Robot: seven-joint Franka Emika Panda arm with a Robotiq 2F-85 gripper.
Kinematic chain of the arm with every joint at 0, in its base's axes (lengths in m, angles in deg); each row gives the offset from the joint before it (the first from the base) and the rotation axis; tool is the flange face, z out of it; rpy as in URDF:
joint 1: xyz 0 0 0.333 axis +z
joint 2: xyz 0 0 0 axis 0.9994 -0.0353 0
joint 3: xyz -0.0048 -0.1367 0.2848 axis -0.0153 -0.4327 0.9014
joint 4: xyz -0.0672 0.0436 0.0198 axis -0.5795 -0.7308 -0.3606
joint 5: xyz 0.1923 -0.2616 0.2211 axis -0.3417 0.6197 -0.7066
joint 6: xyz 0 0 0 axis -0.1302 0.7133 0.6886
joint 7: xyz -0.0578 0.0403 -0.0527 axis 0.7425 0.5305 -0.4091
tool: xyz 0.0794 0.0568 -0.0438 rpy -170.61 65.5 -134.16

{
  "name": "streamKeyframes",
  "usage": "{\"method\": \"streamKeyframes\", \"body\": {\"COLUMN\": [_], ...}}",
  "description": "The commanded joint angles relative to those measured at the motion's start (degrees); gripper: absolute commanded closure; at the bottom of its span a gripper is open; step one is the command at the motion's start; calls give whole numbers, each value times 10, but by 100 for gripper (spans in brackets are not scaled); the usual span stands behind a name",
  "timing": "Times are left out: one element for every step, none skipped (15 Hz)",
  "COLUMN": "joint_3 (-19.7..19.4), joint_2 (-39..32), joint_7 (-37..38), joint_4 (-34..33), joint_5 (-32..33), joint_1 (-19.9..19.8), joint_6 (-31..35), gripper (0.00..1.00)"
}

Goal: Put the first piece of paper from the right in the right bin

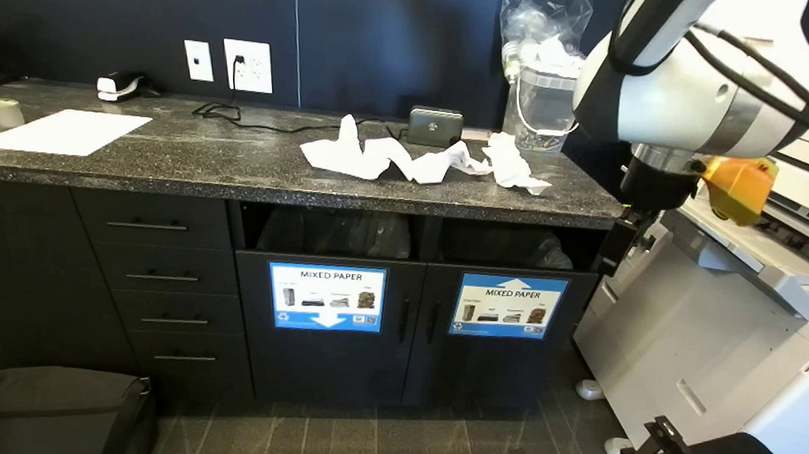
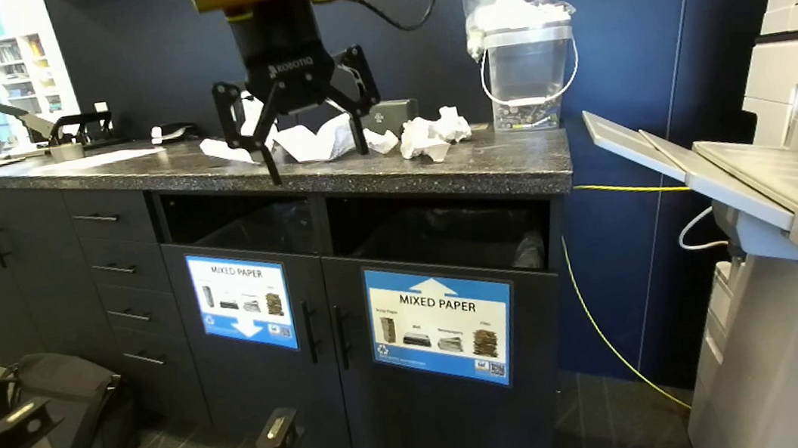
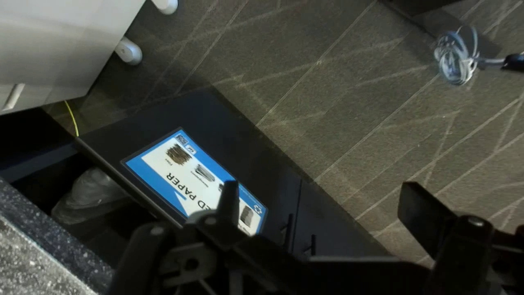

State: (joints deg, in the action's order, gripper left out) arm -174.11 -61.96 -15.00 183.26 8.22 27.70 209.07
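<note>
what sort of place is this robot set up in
Likely an office copy corner: there is what looks like a large copier, two signs reading MIXED PAPER and, farther along the counter, what looks like a stapler.

Paper lies on the counter above both bins.

"MIXED PAPER": left bin door, arrow down; right bin door, arrow up; "ROBOTIQ": jaws' housing
</note>
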Motion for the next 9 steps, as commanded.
{"method": "streamKeyframes", "body": {"joint_3": [-118, -144, -98, -119, -130, -133, -133, -133, -133], "joint_2": [-118, -143, -65, -89, -107, -119, -124, -125, -125], "joint_7": [11, 15, 14, 15, 16, 17, 17, 17, 17], "joint_4": [-5, -12, -10, -14, -15, -14, -14, -13, -12], "joint_5": [56, 72, 57, 65, 68, 68, 69, 69, 69], "joint_1": [99, 114, 82, 99, 109, 113, 114, 114, 114], "joint_6": [-147, -190, -118, -150, -166, -173, -175, -176, -176], "gripper": [0, 0, 0, 0, 0, 0, 0, 0, 0]}}
